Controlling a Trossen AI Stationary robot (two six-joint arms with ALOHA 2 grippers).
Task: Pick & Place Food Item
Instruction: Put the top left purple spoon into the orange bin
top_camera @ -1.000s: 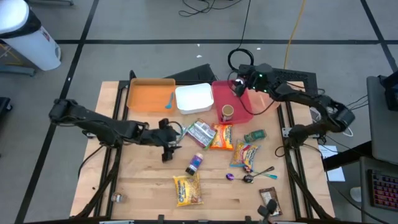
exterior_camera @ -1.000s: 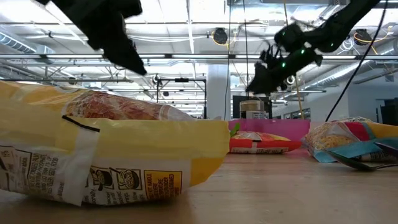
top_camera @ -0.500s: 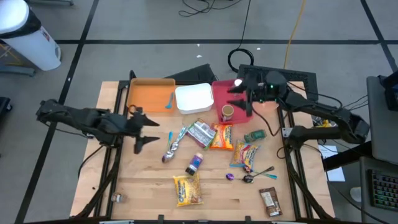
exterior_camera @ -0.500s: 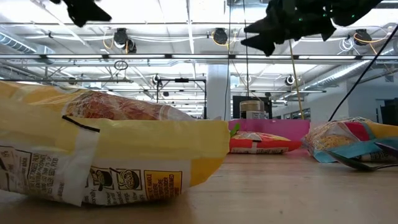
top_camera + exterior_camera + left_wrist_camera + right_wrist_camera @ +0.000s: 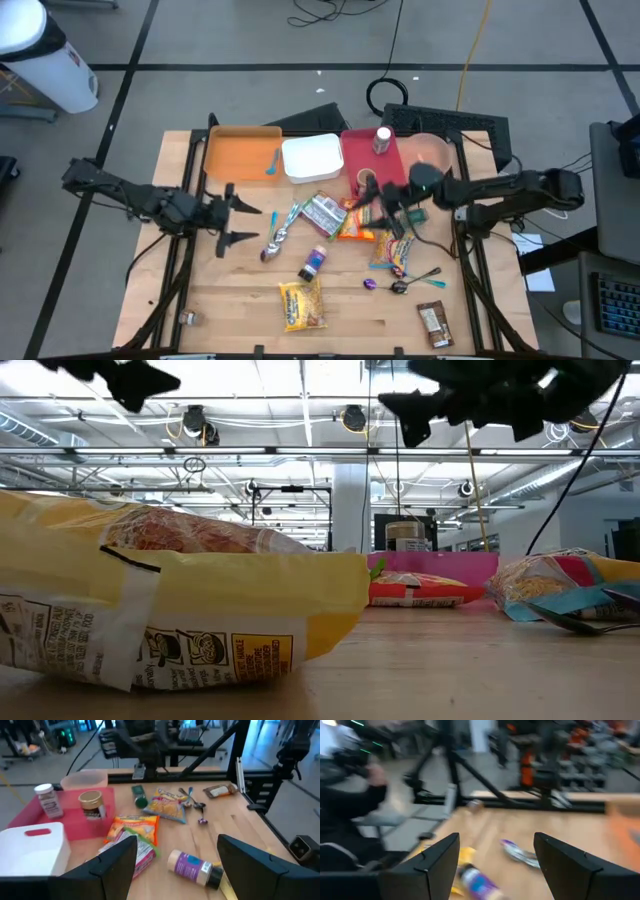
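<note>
The bare plank table [image 5: 250, 300] is scattered with crinkly packets: a yellow noodle bag [image 5: 302, 304] at lower centre of the high view, a glossy orange snack bag [image 5: 357, 221] in the middle, and a striped candy bag [image 5: 394, 250] to its right. A round spice bottle [image 5: 314, 262] with a purple label lies on its side near a pair of teal-handled spoons. Along the upper edge sit a flat orange tray [image 5: 238, 157], a white box [image 5: 312, 160] and a pink bin [image 5: 354, 155] holding a small jar [image 5: 382, 140]. The left gripper [image 5: 232, 214] reaches in from the frame's left, held level above the wood, fingers spread and holding nothing. The right gripper [image 5: 385, 208] stretches in from the right over the orange snack bag, its fingers also apart and empty. The lower left of the low view is filled by the noodle bag's wrinkled plastic, close up, while the left wrist view shows the bottle's label and two spoons [image 5: 192, 802] clearly.
</note>
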